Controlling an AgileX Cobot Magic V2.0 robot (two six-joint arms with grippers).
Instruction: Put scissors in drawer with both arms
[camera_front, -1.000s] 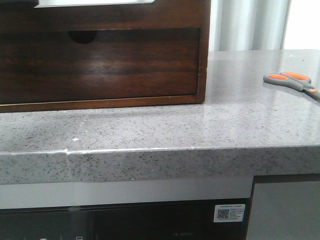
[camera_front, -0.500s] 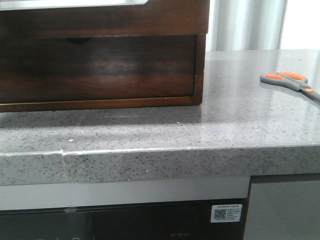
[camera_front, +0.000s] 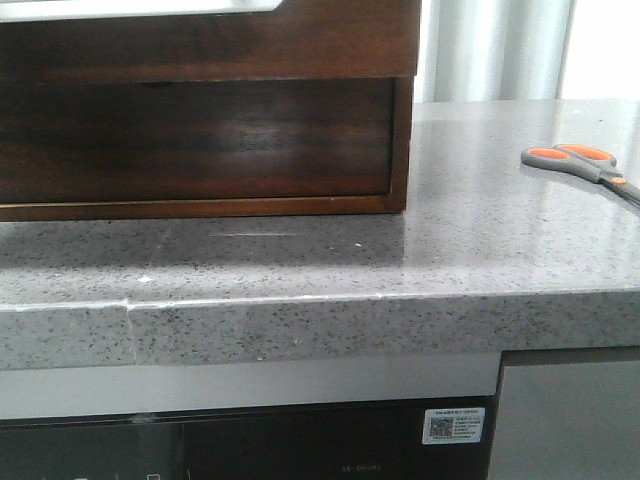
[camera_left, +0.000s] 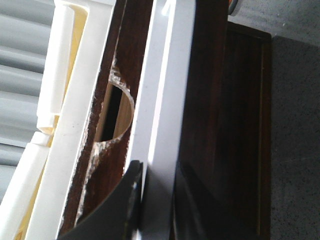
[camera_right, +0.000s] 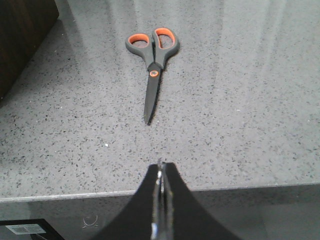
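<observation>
Scissors (camera_front: 585, 163) flat near right edge of bench (camera_front: 300, 270), closed, untouched; light, stiff, slippery blades, best taken at pivot. Right gripper (camera_right: 160, 175) clenched, empty, short of them. Left gripper (camera_left: 157, 172) released, straddling white panel above drawer (camera_front: 195, 140)

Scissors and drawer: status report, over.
Left hand straddling the white panel on the cabinet, apparently not clamped. Right hand shut, empty, short of scissors. Scissors flat on countertop. Drawer open. Nothing in the way.

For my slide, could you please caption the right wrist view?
Closed right gripper hovers short of the scissors lying flat on the speckled counter.
</observation>
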